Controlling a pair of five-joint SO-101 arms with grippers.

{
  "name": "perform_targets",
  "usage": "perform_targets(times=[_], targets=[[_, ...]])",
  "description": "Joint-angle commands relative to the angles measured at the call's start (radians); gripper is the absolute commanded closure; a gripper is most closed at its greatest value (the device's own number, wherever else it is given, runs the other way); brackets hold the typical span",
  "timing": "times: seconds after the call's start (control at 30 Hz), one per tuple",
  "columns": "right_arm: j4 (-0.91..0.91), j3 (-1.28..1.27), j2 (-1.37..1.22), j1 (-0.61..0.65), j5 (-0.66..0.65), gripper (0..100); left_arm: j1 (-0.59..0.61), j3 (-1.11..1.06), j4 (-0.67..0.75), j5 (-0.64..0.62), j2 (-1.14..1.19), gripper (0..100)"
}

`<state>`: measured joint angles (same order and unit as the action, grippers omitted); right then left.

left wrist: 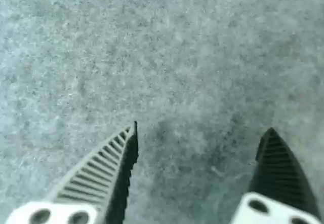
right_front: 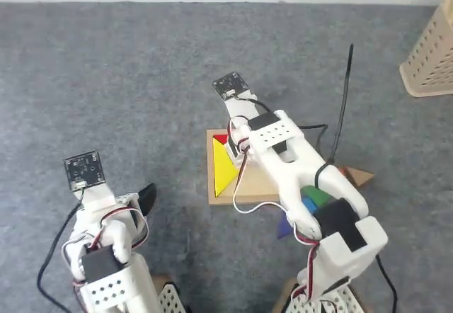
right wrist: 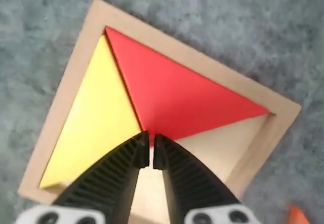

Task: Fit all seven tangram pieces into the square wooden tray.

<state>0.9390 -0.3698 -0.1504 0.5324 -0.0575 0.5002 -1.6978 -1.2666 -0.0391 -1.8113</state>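
right gripper [right wrist: 148, 150] is pinched shut on nothing, tips over the spot where the red triangle [right wrist: 177, 97] and yellow triangle [right wrist: 96, 117] meet edge to edge. bare wood lies open in the near right of the wooden tray [right wrist: 73, 82]. left gripper [left wrist: 202, 129] hangs spread wide over bare carpet [left wrist: 152, 41], well left of the tray.
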Motion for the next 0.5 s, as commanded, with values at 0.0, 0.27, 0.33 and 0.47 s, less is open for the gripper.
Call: perform_targets(times=[0.0,0.27,0.33,0.47], targets=[[0.097,-0.014,0.237,-0.062,-0.005,97.2,-0.002,0.013,0.002,0.002,-0.012,65],[0.255,-0.181,0.507,-0.303,-0.026,96.7,-0.002,0.013,0.002,0.002,-0.012,65],[0.303,-0.198,0.512,-0.354,-0.081,96.6,-0.002,0.013,0.002,0.002,-0.012,65],[0.381,-0.236,0.522,-0.432,-0.241,89.8,-0.002,0.013,0.002,0.002,-0.012,65]])
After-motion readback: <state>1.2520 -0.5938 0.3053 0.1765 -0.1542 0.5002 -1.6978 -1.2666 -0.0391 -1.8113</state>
